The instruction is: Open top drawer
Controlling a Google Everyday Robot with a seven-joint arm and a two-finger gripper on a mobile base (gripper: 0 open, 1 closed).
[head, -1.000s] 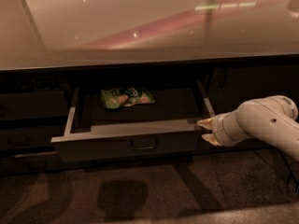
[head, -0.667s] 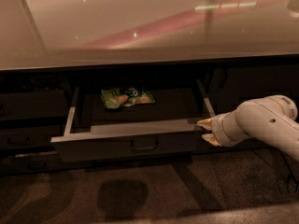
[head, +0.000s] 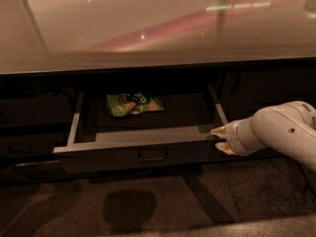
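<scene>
While the drawer (head: 114, 158) stands open, packet (head: 133, 104) inside, the gripper (head: 220, 139) sits at its front-right corner, grip unclear.

Open top drawer (head: 108, 157), gripper (head: 220, 139) at its right front corner

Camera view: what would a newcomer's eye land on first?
The wide dark grey top drawer stands pulled out under the glossy beige countertop, with a crinkly green snack packet lying towards its back left. Next comes the white arm's gripper, at the right end of the drawer front.
</scene>
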